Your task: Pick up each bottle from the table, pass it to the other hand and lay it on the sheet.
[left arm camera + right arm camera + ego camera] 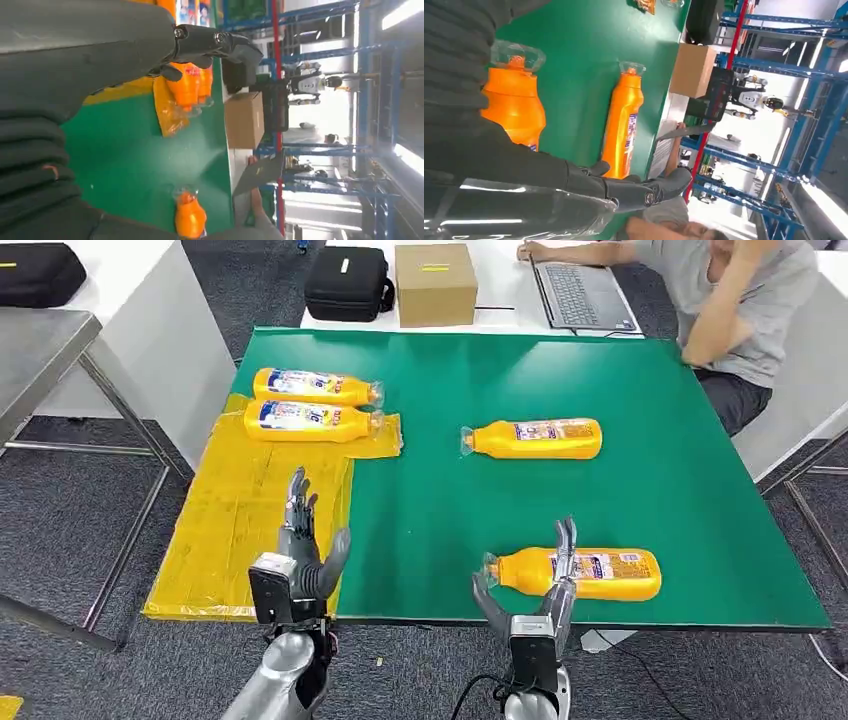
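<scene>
Two orange bottles (315, 387) (312, 421) lie side by side on the yellow sheet (235, 530) at the table's left. A third orange bottle (535, 438) lies on the green table (450, 510) near the middle. The nearest bottle (590, 573) (514, 102) lies close to the front edge. My right hand (545, 590) is raised with fingers spread, just in front of that bottle's neck, holding nothing. My left hand (300, 550) stands open above the sheet's inner edge. In the left wrist view the sheet's two bottles (190, 82) show beyond my fingers (215, 45).
A person (740, 310) sits at the far right with a laptop (580, 290). A cardboard box (435, 282) and a black case (347, 282) stand on the white table behind. A metal table (40, 350) is at the left.
</scene>
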Robot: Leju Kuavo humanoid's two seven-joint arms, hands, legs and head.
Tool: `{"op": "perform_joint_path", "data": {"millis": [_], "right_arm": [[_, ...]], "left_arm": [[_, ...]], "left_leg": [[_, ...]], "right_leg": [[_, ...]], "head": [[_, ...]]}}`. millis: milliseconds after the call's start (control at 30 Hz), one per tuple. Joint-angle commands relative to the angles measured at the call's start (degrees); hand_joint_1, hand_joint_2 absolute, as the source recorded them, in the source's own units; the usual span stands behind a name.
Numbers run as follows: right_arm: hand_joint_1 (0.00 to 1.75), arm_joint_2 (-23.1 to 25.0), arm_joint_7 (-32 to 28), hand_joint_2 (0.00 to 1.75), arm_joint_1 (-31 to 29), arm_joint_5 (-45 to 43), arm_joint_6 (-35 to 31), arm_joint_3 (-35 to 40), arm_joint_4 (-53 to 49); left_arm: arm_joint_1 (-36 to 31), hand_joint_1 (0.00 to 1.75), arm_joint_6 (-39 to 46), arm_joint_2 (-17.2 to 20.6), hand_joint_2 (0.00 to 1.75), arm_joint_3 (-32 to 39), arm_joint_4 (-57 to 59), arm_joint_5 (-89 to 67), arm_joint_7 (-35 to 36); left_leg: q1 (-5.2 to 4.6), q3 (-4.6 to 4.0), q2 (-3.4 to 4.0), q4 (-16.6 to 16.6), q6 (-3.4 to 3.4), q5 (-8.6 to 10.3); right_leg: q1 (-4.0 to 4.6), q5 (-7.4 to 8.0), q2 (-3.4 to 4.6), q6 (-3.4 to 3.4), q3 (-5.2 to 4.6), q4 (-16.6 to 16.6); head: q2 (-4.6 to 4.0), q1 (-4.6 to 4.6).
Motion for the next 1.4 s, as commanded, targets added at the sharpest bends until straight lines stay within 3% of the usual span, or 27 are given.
{"op": "perform_joint_path", "data": {"millis": [33,367,400,500,533,600,700,733,1000,1200,1267,1400], "right_arm": [[0.0,0.71,0.0,1.75,-0.06,8.84,-0.02,-4.57,-0.93],[0.0,0.91,0.0,1.75,0.21,11.54,-0.02,-5.87,-1.59],[0.0,1.2,0.0,1.75,0.47,14.79,-0.02,-7.56,-2.6],[0.0,1.56,0.0,1.75,0.53,29.7,-0.02,-13.93,-2.1],[0.0,0.54,0.0,1.75,0.25,32.91,-0.02,-14.72,0.5],[0.0,0.04,0.0,1.75,0.82,40.45,-0.02,-18.01,-0.13],[0.0,-0.39,0.0,1.75,1.91,46.32,-0.02,-21.18,-0.46],[0.0,-0.62,0.0,1.75,2.15,50.31,-0.02,-22.42,-0.48],[0.0,-3.74,0.89,1.75,1.46,62.63,-0.02,-29.07,7.52],[0.0,-9.36,10.03,1.75,1.33,63.9,-0.02,-23.46,9.65],[0.0,-12.38,15.69,1.75,0.98,64.99,-0.02,-20.35,11.53],[0.0,-14.77,19.22,1.75,1.64,65.82,-0.02,-18.83,11.19]], "left_arm": [[-3.29,0.0,-5.93,2.59,0.0,-2.11,7.61,0.02,0.19],[-3.7,0.0,-6.09,2.52,0.0,-2.18,8.65,-0.34,0.19],[-3.99,0.0,-7.75,2.55,1.75,-2.33,9.59,-0.3,0.19],[-5.65,0.0,-10.49,2.95,1.75,-3.77,13.91,-3.27,1.13],[-5.95,0.0,-10.79,3.13,0.0,-4.14,14.79,-4.19,1.2],[-6.08,0.0,-16.27,3.24,0.0,-3.28,15.97,-2.26,1.16],[-3.02,0.0,-13.39,3.7,0.0,-2.0,8.82,-3.51,0.19],[-1.84,0.0,-11.98,4.16,1.75,-2.06,5.34,-4.49,0.19],[-1.19,0.0,-10.19,5.81,1.75,-2.63,4.48,-6.4,0.19],[-0.07,0.0,-6.63,6.94,1.75,-1.85,1.55,-6.99,0.19],[-0.17,0.0,-6.93,6.48,1.75,-0.84,2.08,-6.64,0.19],[-0.64,0.0,-7.23,5.94,1.75,-0.11,2.43,-6.92,0.19]], "left_leg": [[0.0,0.29,0.02,-0.07,-0.08,-0.09],[0.0,0.22,-0.01,-0.04,-0.09,-0.08],[0.01,0.34,0.0,-0.02,-0.12,-0.14],[-0.01,0.33,-0.02,-0.04,-0.11,-0.12],[-0.01,0.27,-0.08,-0.09,-0.08,-0.06],[0.02,0.37,-0.1,-0.15,-0.08,-0.05],[-0.01,0.3,-0.11,-0.1,-0.06,-0.07],[-0.02,0.45,-0.09,-0.09,-0.08,-0.15],[0.01,0.41,-0.03,-0.12,-0.08,-0.13],[0.01,0.19,0.05,-0.07,-0.05,-0.09],[0.02,0.29,0.07,-0.06,-0.07,-0.14],[0.02,0.15,0.05,-0.04,-0.05,-0.09]], "right_leg": [[0.01,-0.12,-0.04,-0.09,0.28,-0.02],[0.01,-0.1,-0.06,-0.08,0.22,0.0],[0.02,-0.17,-0.07,-0.11,0.32,0.03],[0.01,-0.16,-0.09,-0.11,0.33,0.01],[0.0,-0.11,-0.13,-0.08,0.28,-0.04],[0.03,-0.1,-0.15,-0.07,0.4,-0.14],[0.01,-0.12,-0.16,-0.05,0.34,-0.08],[0.0,-0.2,-0.16,-0.08,0.48,-0.06],[0.03,-0.13,-0.09,-0.08,0.45,-0.12],[0.02,-0.06,0.02,-0.05,0.22,-0.08],[0.03,-0.1,0.03,-0.06,0.31,-0.08],[0.03,-0.05,0.03,-0.04,0.18,-0.07]], "head": [[0.0,0.02],[0.0,0.0],[-0.02,0.0],[0.0,-0.02],[0.0,0.02],[0.0,0.0],[0.0,0.02],[0.0,0.02],[0.0,0.02],[-0.02,0.0],[0.0,0.02],[0.0,0.0]]}}
